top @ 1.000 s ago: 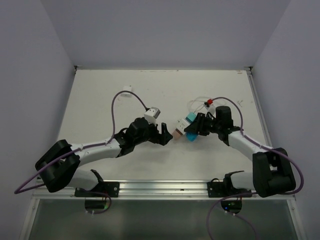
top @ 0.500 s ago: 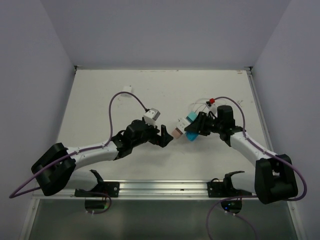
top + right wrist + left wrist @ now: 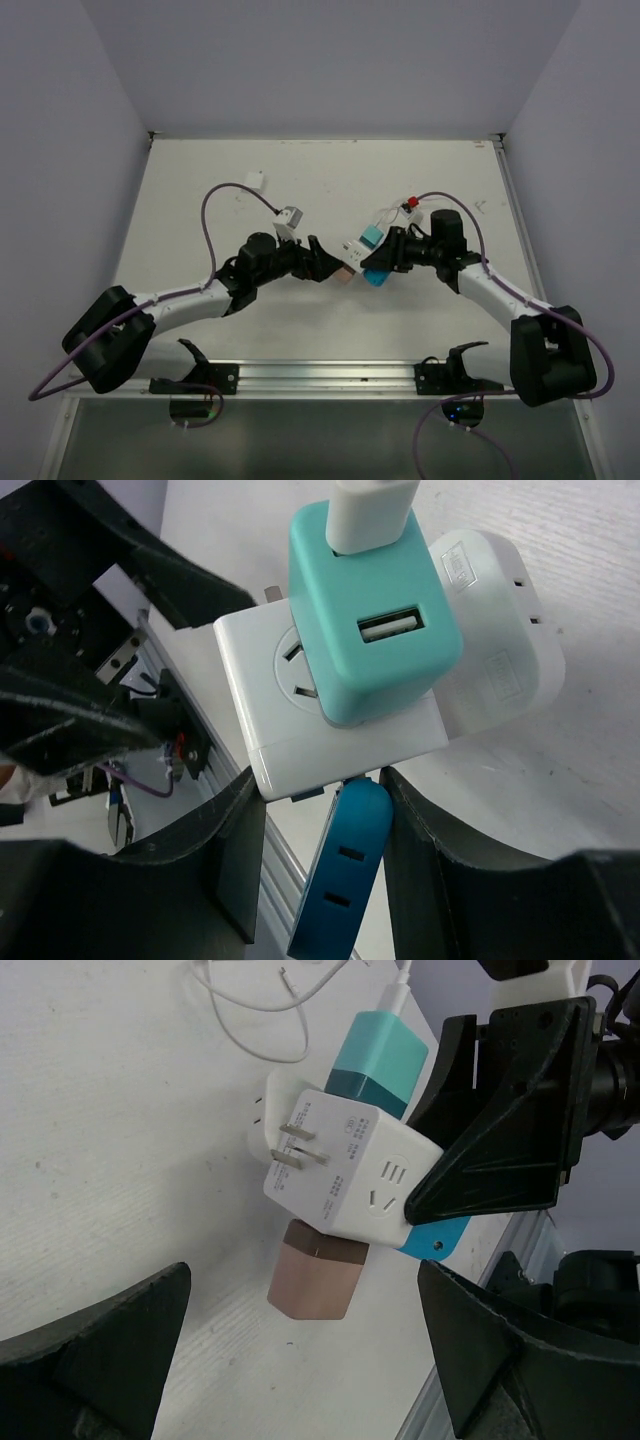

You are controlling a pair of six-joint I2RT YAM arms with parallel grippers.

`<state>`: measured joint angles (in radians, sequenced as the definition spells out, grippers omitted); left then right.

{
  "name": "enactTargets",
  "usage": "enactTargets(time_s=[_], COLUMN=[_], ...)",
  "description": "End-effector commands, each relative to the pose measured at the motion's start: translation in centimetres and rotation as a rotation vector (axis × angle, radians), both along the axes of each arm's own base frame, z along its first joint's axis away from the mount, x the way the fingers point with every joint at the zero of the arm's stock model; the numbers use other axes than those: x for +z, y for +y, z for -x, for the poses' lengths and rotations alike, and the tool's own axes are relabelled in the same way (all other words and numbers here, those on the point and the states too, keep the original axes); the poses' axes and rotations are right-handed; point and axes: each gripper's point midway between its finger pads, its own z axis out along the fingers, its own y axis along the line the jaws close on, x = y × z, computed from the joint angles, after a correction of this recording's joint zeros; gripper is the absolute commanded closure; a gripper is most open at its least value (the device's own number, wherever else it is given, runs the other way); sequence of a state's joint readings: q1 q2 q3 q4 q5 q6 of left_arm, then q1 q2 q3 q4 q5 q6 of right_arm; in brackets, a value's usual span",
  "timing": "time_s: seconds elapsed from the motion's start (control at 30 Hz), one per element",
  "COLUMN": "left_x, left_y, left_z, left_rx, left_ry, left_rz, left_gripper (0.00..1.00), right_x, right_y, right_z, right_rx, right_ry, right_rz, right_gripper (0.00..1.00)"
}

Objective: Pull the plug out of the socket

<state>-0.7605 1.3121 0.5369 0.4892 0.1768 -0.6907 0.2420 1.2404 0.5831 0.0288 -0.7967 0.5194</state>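
- Overhead, the socket (image 3: 349, 248) is held up above mid-worktop.
- The right wrist camera is showing the right gripper (image 3: 325, 795) pinching the blue plug (image 3: 340, 880) beneath it.
- The left wrist camera is showing the left gripper (image 3: 304, 1265) spread wide before the brown plug (image 3: 320, 1288).

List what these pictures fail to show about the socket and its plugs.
Top view: slot marks on the socket, too small.
Left wrist view: most of the blue plug, behind the socket and a finger of the right tool.
Right wrist view: the brown plug, behind the socket; the cable of the teal plug, cut off by the top edge.
Every view: plug pins, inside the socket.
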Motion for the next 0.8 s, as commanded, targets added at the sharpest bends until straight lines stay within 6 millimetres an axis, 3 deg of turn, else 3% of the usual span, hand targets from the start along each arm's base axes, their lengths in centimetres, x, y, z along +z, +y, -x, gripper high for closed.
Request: enactTargets(time_s=[0.0, 0.77], left_x=[2.9, 4.6], left_y=[0.0, -1.4], left_z=[0.0, 0.7], left_rx=[-0.061, -0.254], left_ry=[-0.01, -0.059], left_rz=[0.164, 0.203], left_gripper=[0.0, 0.0], right_x=[3.5, 7.6], right_y=[1.7, 4.0], right_z=[-0.2, 2.5], right_rx=[0.118, 0.33], right_ry=[-0.144, -0.25], right_rz=[-0.105, -0.23], right_gripper=[1.0, 1.0])
